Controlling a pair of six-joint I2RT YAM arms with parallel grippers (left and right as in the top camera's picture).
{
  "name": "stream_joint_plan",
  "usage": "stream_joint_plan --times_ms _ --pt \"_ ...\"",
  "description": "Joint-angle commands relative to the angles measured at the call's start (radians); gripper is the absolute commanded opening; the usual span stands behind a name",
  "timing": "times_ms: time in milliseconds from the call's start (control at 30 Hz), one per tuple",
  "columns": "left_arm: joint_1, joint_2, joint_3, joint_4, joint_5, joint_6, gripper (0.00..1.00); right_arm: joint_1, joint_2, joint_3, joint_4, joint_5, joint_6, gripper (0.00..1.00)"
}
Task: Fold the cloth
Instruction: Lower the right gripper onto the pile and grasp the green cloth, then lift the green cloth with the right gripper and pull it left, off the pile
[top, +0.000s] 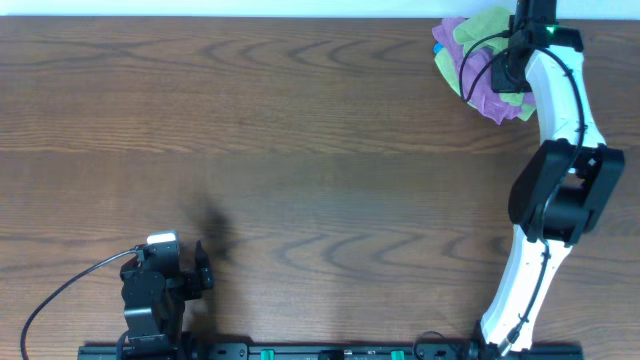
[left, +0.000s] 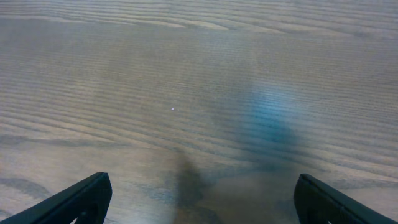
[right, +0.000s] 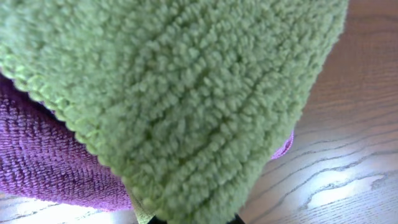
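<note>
The cloth (right: 186, 99) lies over a purple cloth (right: 50, 162); I see my right gripper (right: 196, 220) pinched shut on it, my left gripper (left: 202, 186) spread wide above the table (left: 186, 62).

Green cloth (right: 186, 106), purple cloth (right: 43, 162), brown wood-grain table (top: 300, 130)
</note>
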Motion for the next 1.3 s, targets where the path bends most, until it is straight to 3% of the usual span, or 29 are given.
stream_joint_plan --times_ms 0,233,533,733,967,1267 --pt "-0.004 -0.006 -0.009 -0.002 -0.005 0.004 0.95 0.008 -0.012 0.066 -0.017 0.021 0.014 0.02" --pt "-0.004 -0.006 -0.009 -0.002 -0.005 0.004 0.95 0.040 -0.022 0.288 -0.126 -0.011 0.013 0.02" --pt "-0.004 -0.006 -0.009 -0.002 -0.005 0.004 0.95 0.061 -0.023 0.455 -0.209 -0.397 0.006 0.01" --pt "-0.004 -0.006 -0.009 -0.002 -0.005 0.004 0.95 0.165 -0.044 0.492 -0.269 -0.584 -0.032 0.01" --pt "-0.004 -0.006 -0.009 -0.002 -0.005 0.004 0.95 0.375 -0.077 0.494 -0.344 -0.474 -0.080 0.01" --pt "-0.004 -0.006 -0.009 -0.002 -0.005 0.004 0.95 0.539 -0.211 0.494 -0.475 -0.365 -0.064 0.02"
